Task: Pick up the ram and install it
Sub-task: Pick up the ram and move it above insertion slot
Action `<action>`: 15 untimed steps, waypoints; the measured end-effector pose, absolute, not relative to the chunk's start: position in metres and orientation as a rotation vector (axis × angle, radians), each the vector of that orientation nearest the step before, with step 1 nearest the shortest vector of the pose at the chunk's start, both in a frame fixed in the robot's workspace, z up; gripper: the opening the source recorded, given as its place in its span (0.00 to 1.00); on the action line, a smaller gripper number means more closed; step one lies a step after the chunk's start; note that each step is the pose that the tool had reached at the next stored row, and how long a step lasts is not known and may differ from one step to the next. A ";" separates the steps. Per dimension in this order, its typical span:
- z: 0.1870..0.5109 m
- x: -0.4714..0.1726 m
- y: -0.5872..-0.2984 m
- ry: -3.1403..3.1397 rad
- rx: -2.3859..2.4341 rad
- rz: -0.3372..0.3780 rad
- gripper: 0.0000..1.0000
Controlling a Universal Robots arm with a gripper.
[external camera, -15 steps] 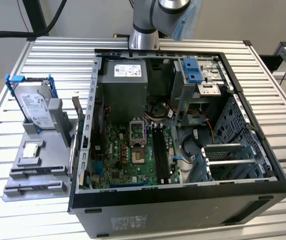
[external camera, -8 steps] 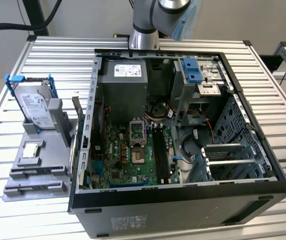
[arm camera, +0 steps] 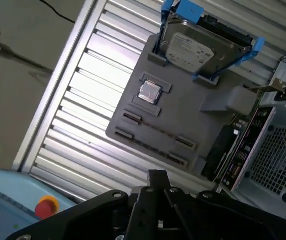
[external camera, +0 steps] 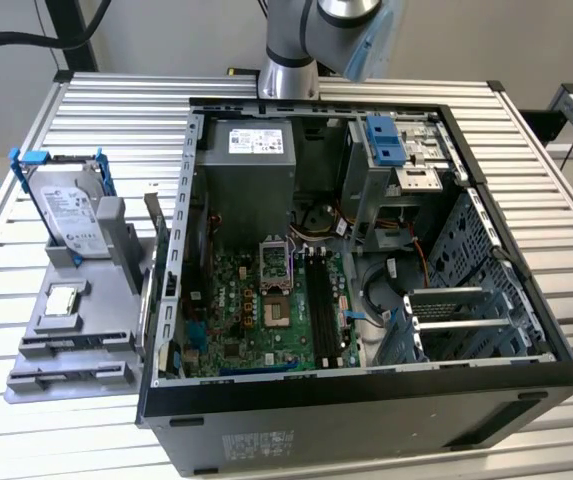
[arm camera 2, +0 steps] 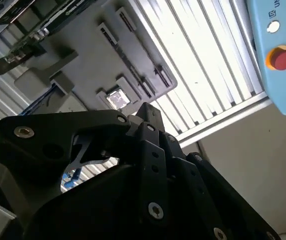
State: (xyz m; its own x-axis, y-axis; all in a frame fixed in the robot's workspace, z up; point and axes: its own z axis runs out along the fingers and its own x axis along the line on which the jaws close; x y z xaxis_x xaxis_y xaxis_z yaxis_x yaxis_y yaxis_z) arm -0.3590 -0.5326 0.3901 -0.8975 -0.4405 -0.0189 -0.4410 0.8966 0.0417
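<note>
Exterior view gives you the open computer case [external camera: 366, 405] lying on the slatted table [external camera: 106, 100], with the arm [external camera: 291, 50] at twelve o'clock of the case, cut off by the frame's edge. At nine o'clock of the case sits a grey tray [external camera: 101, 300]. A hard drive [external camera: 71, 215] in a blue-handled bracket stands tilted at the tray's twelve o'clock end, and a small silver chip [external camera: 63, 300] lies near its middle. Inside the case, the black slots [external camera: 321, 300] run from twelve to six along the three o'clock side of the green motherboard [external camera: 231, 310]; they read as plain dark bars (too fine for you to judge more).

In both wrist views the gripper [arm camera: 157, 175] hangs above the table near the tray, touching none of it. Its black body blocks much of each picture, and whether it is spread or closed you cannot tell. The ram is hard to place. In the first wrist view a thin dark strip [arm camera: 157, 131] runs along a groove between two clips on the tray, on the far side of the chip from the hard drive, and you cannot tell whether that is the ram's edge. A pendant [arm camera: 45, 206] with a red button sits just off the table's edge, partly cut off.
</note>
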 end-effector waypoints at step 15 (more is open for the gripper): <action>0.390 -0.359 -0.533 2.934 -1.116 0.064 0.00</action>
State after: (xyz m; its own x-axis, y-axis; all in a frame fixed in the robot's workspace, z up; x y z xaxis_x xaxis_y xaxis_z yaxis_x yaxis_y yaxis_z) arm -0.3591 -0.5325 0.3901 -0.7474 -0.6642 -0.0161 -0.6643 0.7465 0.0376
